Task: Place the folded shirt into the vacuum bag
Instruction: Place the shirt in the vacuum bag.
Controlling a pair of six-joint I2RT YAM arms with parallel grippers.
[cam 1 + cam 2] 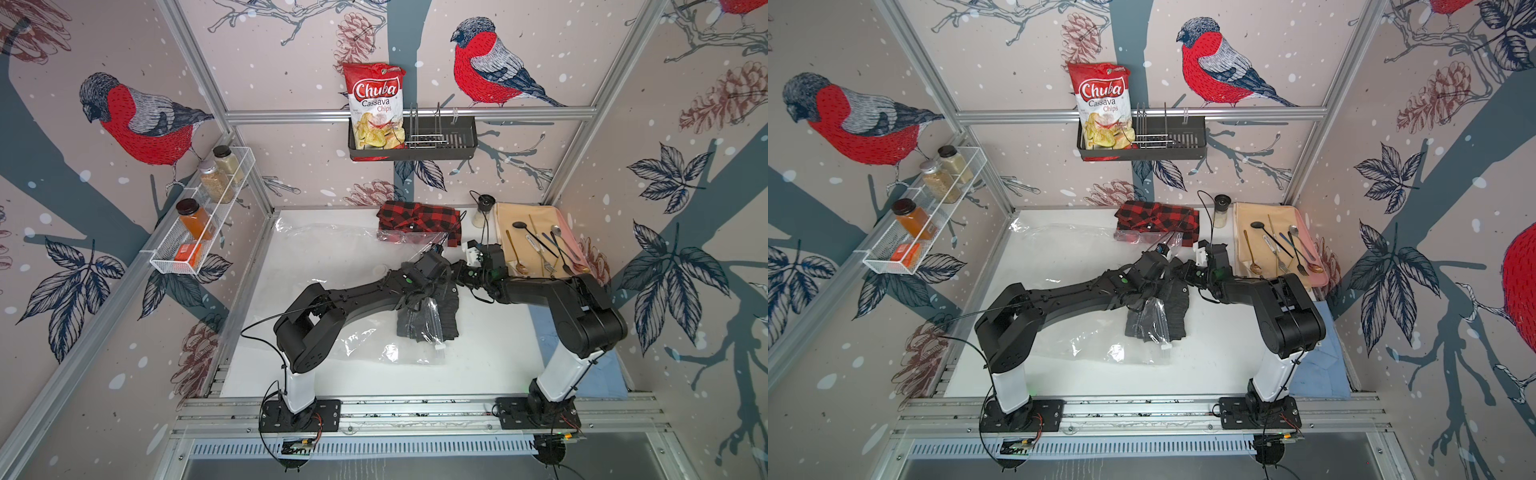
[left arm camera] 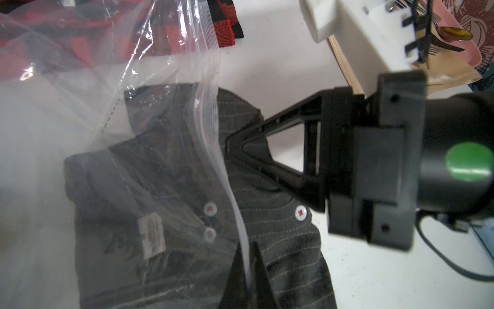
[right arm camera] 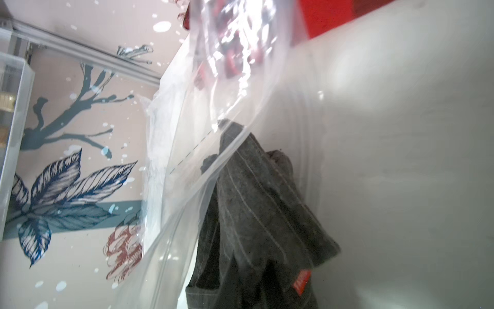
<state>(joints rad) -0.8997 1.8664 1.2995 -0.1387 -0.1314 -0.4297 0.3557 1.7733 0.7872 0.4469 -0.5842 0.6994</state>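
1. A white table (image 1: 490, 340) stood between walls (image 1: 266, 75) papered with red-breasted birds and pine cones. A red plaid cloth (image 1: 419, 218) lay at the table's far edge.
2. In the left wrist view, the left gripper (image 2: 247, 273) had its two dark fingers (image 2: 235, 283) pinched tight on the white zip edge of the vacuum bag (image 2: 80, 88), and the strip ran up between them.
3. The right gripper (image 2: 229, 141) appeared side-on there (only one triangular finger (image 2: 294, 176) showed). Its fingers were set close together, with the tip against the folded shirt (image 2: 280, 240) right at the bag's mouth. Whether any cloth lay between them could not be told.
4. The shirt, dark grey with pale pinstripes, lay near the table's middle. Its collar end, with a label and two buttons, showed through the clear plastic past the zip edge, and the rest lay bare on the table.
5. In both top views the bag (image 1: 324, 257) (image 1: 1067, 257) spread over the table on the left arm's side. Its white slider clip (image 1: 439, 346) sat beside the shirt's near edge.
6. The left arm (image 1: 357, 299) held its wrist over the shirt's far end. Its forearm stretched long and low across the bag from a bent elbow, and a white upright link ran down to the front rail.
7. The right arm (image 1: 540, 291) turned its wrist inward to meet the left one. Its forearm reached in from a raised elbow at the table's edge, above its own base on the rail.
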